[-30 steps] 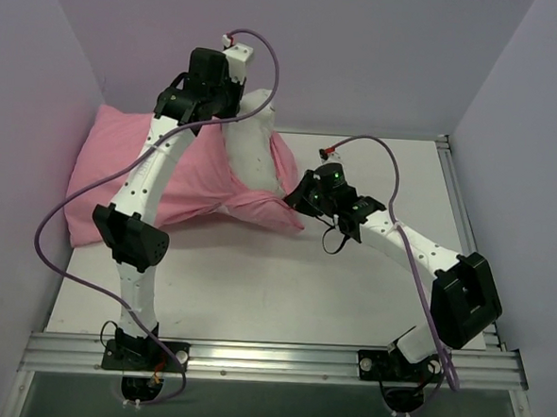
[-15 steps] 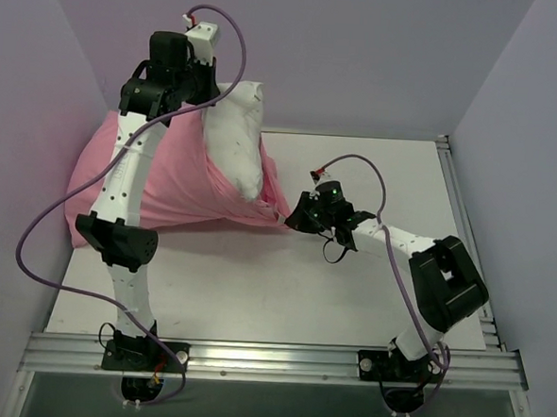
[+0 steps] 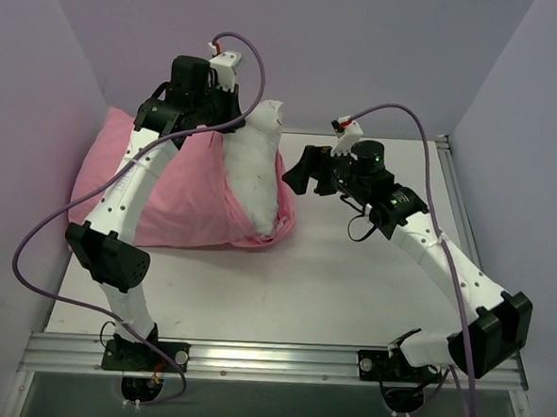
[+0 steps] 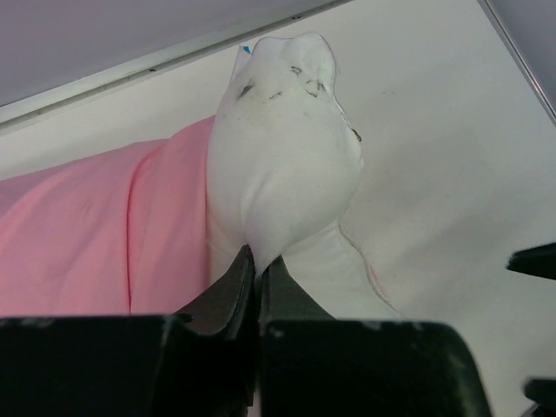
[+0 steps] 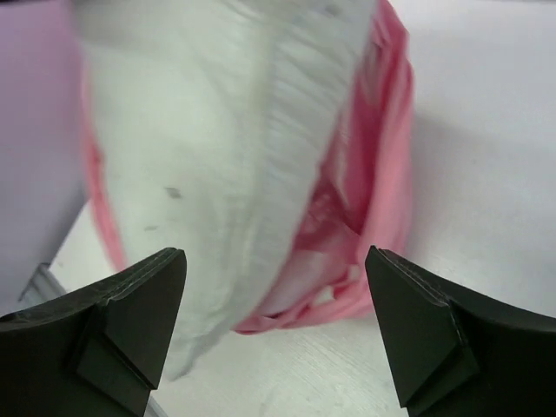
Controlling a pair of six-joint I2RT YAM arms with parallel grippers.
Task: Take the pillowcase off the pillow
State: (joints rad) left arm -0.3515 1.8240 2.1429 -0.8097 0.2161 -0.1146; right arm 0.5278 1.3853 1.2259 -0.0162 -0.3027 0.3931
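Note:
The pink pillowcase (image 3: 166,187) lies on the left of the table, its open mouth to the right. Out of that mouth the white pillow (image 3: 254,174) rises steeply, one corner pointing up. My left gripper (image 3: 234,125) is shut on a pinch of the pillow's white fabric high up; the left wrist view shows the left gripper (image 4: 254,261), the pillow (image 4: 287,165) and the pillowcase (image 4: 87,243). My right gripper (image 3: 298,170) hangs open just right of the pillow, holding nothing. Between the tips of the right gripper (image 5: 274,261) I see the pillow (image 5: 200,130) and the pillowcase's mouth (image 5: 382,156).
Purple walls close in the left, back and right sides. The white table (image 3: 350,279) stretches to the front and right of the pillow. An aluminium rail (image 3: 269,359) with both arm bases runs along the near edge. Purple cables loop off both arms.
My right gripper has let go of the pillowcase's edge, opened, and risen up and back. The pillowcase's mouth has slumped round the pillow's base. The left arm has swung right with the pillow.

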